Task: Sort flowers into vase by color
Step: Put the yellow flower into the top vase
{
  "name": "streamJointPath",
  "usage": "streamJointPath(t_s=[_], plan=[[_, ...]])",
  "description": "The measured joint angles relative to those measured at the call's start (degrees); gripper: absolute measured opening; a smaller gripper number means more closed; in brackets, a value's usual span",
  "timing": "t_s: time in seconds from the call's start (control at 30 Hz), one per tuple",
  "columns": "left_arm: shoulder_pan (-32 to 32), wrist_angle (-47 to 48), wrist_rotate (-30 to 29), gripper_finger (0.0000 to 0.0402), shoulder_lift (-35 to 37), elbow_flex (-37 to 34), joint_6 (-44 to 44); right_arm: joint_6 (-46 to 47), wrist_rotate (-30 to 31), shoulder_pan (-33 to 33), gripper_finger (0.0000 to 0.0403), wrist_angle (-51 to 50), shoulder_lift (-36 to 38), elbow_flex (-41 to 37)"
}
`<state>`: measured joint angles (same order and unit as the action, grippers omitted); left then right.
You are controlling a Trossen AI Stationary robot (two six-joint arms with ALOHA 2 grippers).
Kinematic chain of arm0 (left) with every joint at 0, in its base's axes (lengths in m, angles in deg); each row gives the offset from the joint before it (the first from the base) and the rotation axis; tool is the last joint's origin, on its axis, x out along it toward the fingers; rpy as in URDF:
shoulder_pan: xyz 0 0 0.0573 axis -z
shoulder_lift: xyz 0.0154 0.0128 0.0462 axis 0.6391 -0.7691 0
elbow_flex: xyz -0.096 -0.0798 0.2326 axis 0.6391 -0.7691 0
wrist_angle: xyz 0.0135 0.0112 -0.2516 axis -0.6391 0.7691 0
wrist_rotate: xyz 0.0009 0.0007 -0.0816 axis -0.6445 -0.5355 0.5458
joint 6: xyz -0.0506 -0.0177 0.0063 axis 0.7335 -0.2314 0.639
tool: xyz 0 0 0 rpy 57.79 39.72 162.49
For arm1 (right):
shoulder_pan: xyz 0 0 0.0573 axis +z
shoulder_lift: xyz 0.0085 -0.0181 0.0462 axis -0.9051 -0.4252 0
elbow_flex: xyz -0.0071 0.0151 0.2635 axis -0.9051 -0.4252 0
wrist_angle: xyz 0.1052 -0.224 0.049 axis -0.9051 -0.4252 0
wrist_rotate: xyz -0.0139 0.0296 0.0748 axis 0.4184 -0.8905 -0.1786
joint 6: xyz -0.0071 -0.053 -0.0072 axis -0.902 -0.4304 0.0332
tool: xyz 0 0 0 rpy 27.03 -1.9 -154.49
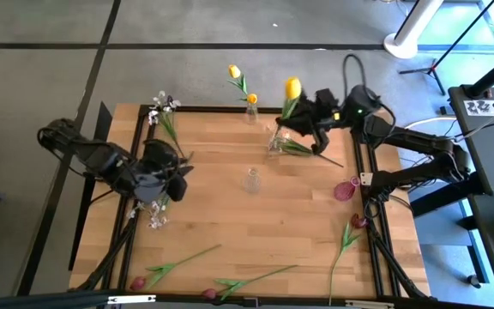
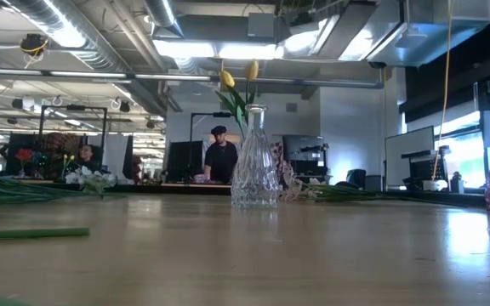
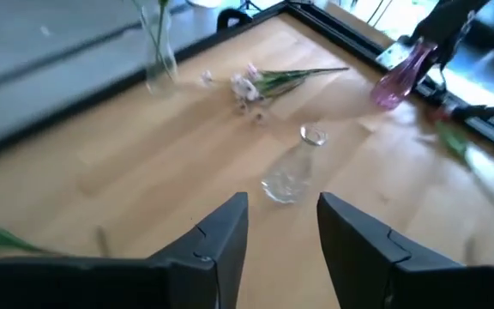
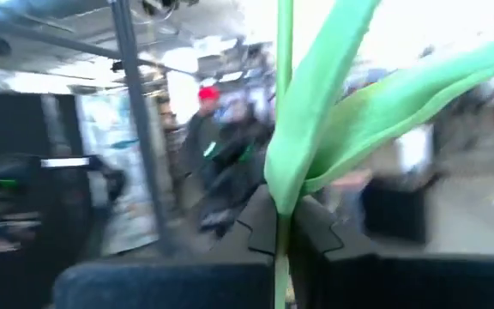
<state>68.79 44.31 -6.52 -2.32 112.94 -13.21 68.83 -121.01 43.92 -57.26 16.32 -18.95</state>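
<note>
Right gripper (image 1: 301, 118) is clamped on the stem of a yellow tulip (image 1: 292, 87), carried above the table's far edge, near one o'clock. At about nine o'clock from it stands the far clear vase (image 1: 251, 113), already holding two yellow tulips (image 1: 235, 72). Keeping the stem upright and centring its tip over that narrow neck before lowering seems wise. Left gripper (image 3: 282, 225) hovers at nine o'clock, fingers apart and empty, facing the middle clear vase (image 1: 251, 180). From the right wrist view, the stem's lower end is hidden.
</note>
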Motion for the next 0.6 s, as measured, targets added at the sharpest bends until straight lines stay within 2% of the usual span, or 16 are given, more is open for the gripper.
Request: streamJointPath(t_s=[0.1,0.2,0.33,0.47,0.6], plan=[[1.1,-4.0,-0.2,0.0128,2.9,-5.3,7.8,-5.8,0.8,-5.0,0.0007,3.0,-0.2,0.0],[1.0,-8.6,-0.7,0.0122,3.1,-9.0,13.1,-7.6,1.3,-10.8,0.0007,7.0,-1.2,-1.0],[1.1,-16.5,-3.1,0.0115,2.9,-13.7,15.7,-7.3,-2.8,-18.4,0.0007,15.7,-3.6,-3.6],[0.3,-20.2,-5.0,0.0112,2.8,-18.5,20.3,-6.5,-5.1,-22.4,0.0007,16.2,-6.6,-4.5],[-5.2,-20.3,-0.9,0.0107,3.1,-22.1,19.2,-9.3,-6.6,-24.5,0.0007,15.9,-10.7,-4.6]])
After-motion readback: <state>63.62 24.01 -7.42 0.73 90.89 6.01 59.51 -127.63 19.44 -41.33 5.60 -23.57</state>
